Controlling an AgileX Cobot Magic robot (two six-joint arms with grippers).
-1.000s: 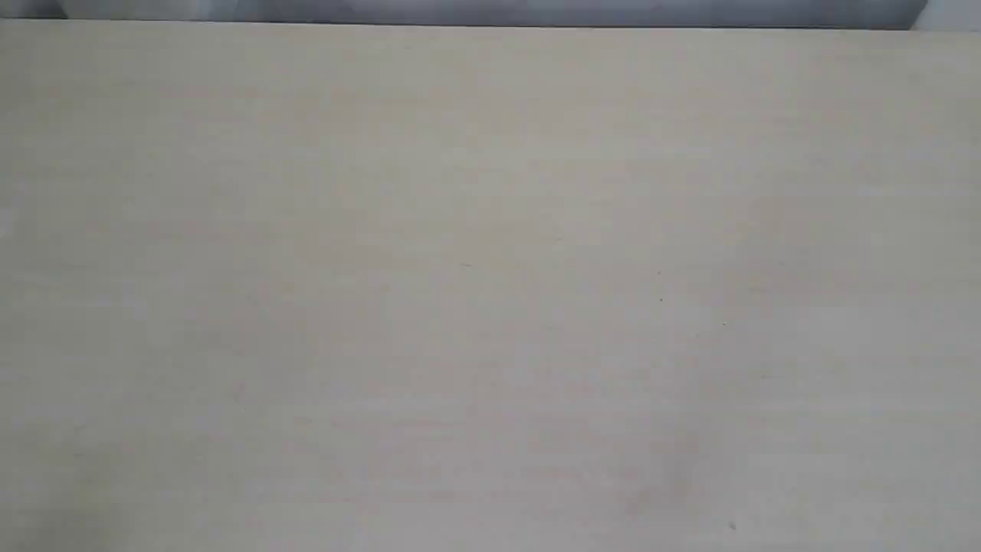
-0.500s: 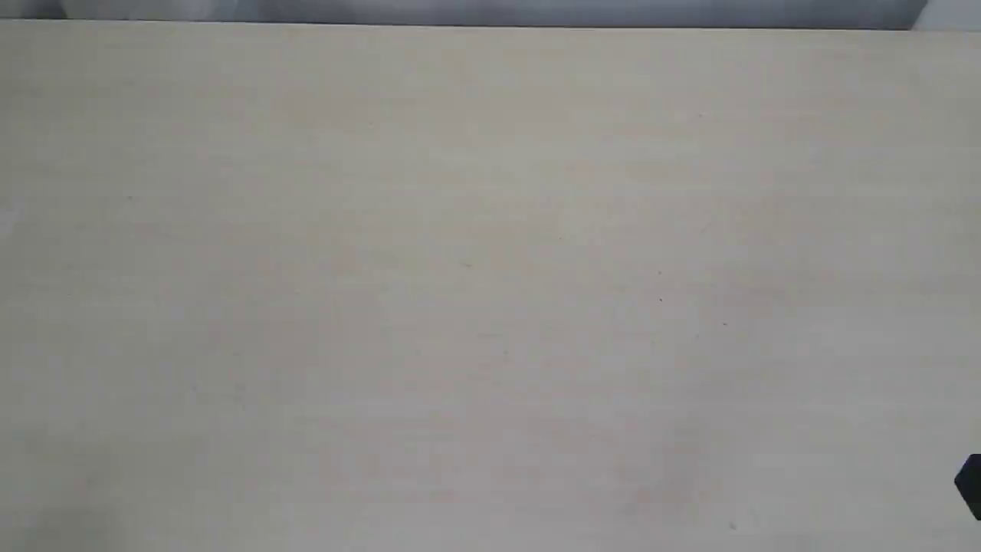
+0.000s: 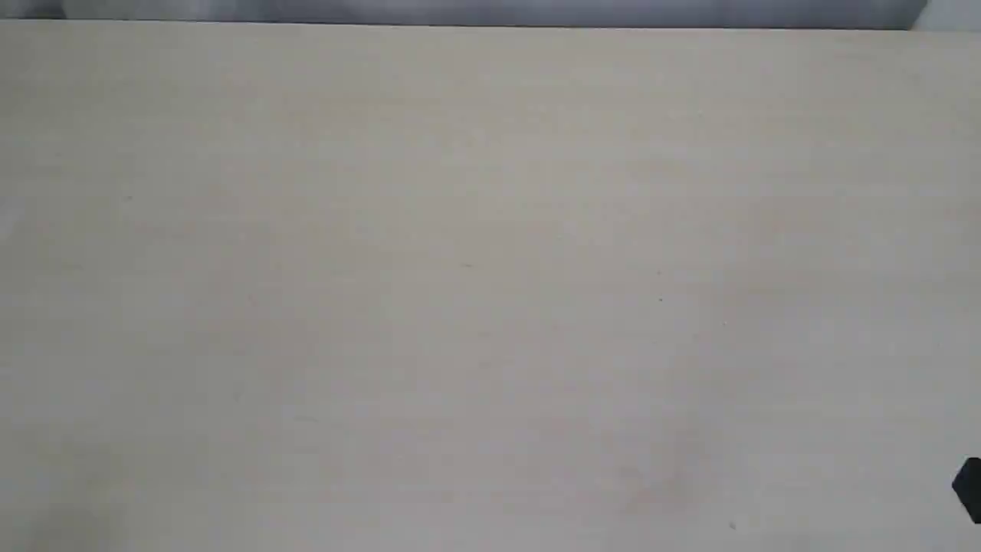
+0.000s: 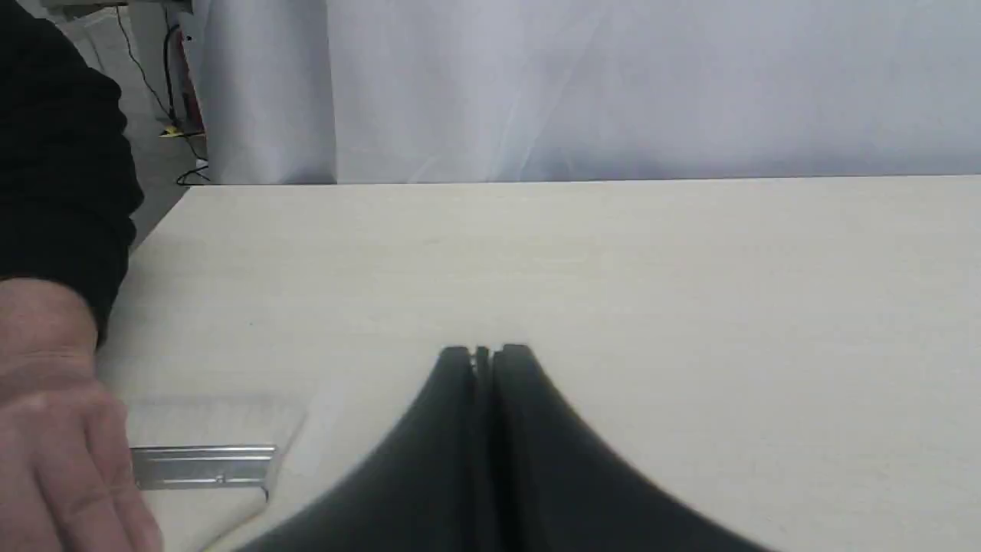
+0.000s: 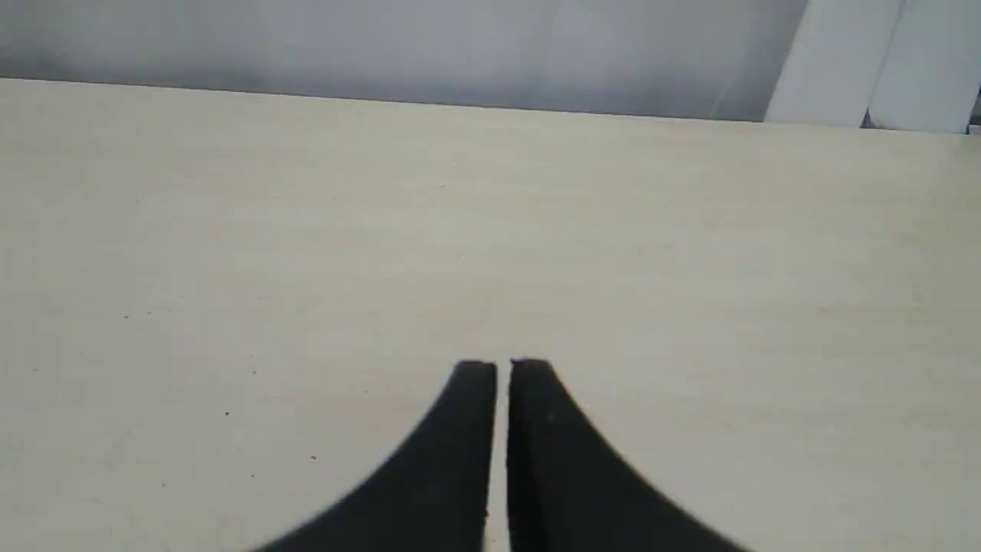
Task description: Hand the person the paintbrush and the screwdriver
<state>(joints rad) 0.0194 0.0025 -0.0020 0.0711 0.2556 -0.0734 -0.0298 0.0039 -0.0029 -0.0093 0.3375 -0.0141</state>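
left gripper (image 4: 483, 354): jaws pressed together, empty, low over the counter (image 4: 690, 307).
right gripper (image 5: 502, 368): jaws all but together, nothing between them, bare counter ahead.
paintbrush (image 4: 203, 464): flat on the counter, sideways from the left jaws toward the side edge, bristles aimed at the far edge.
person's hand (image 4: 54, 437): at the brush; contact unclear.
screwdriver: not in view.
nearer arm: left, likely.

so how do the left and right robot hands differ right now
The left hand has its fingers pressed together; the right hand leaves a thin slit. The paintbrush and the person are close to the left hand; neither shows by the right hand. Both are black, empty, above the table.
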